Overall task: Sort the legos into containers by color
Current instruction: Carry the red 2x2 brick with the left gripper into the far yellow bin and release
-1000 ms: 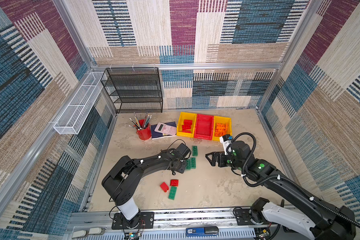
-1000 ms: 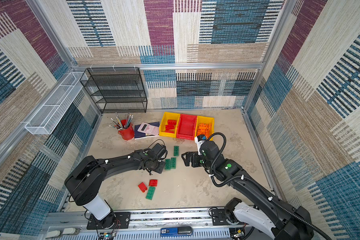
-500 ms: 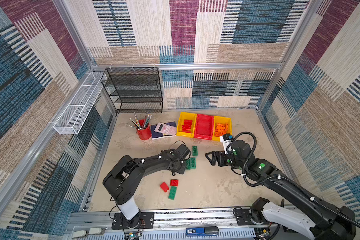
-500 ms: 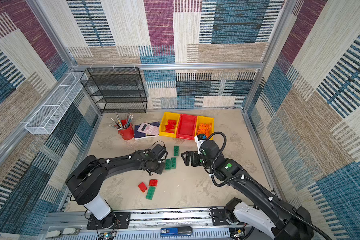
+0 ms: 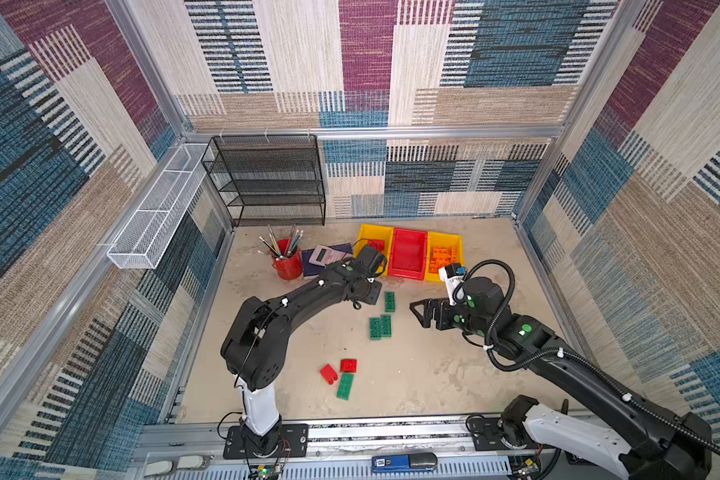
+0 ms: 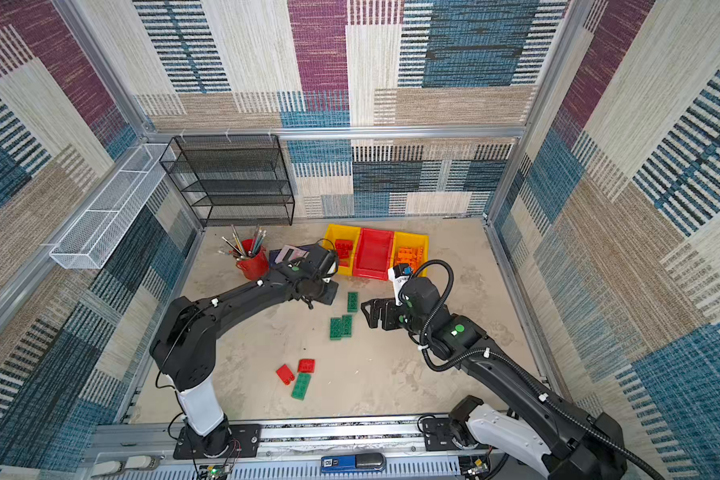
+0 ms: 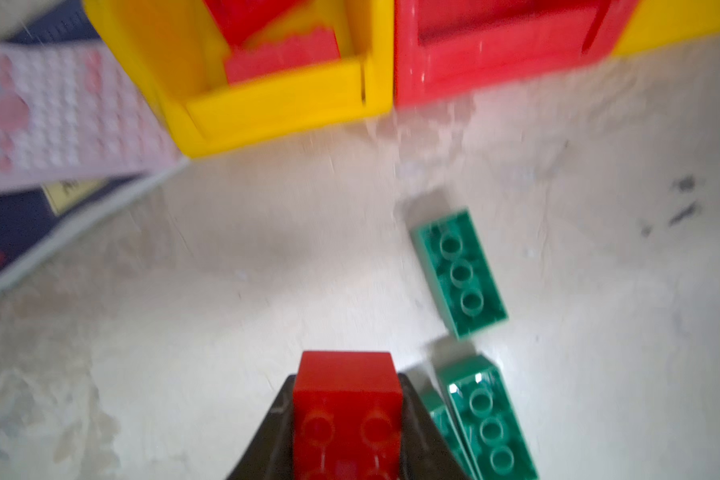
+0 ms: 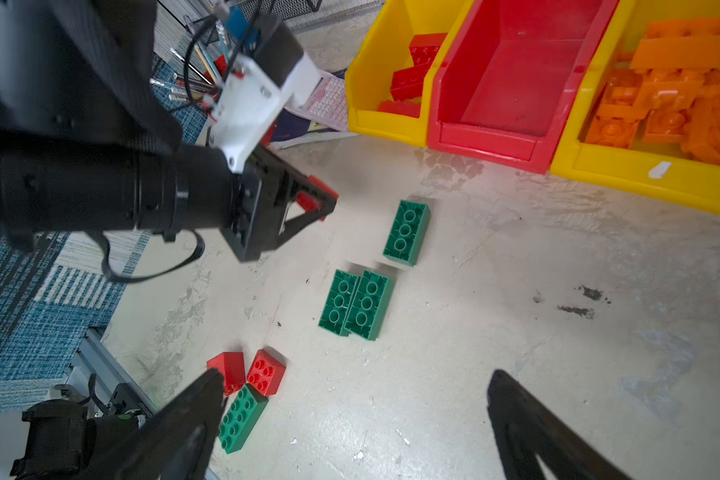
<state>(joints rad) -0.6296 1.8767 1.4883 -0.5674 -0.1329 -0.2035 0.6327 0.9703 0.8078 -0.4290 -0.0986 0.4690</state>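
Item in hand: red brick [image 7: 347, 386], clamped in the left gripper [image 7: 347, 419] above the counter [image 7: 225, 270], on the near side of the left yellow bin [image 7: 275, 112]. Handling: probably best lifted clear of the bin's front lip and released well inside, keeping off the calculator [image 7: 59, 112] beside it. Right gripper [image 8: 356, 374]: jaws wide apart, empty. Left yellow bin holds red bricks [image 8: 412, 79]; red bin [image 8: 487, 141] appears empty; right yellow bin [image 8: 641, 174] holds orange pieces [image 8: 674, 95]. Loose on the counter: four green bricks [image 8: 356, 303] and two red.
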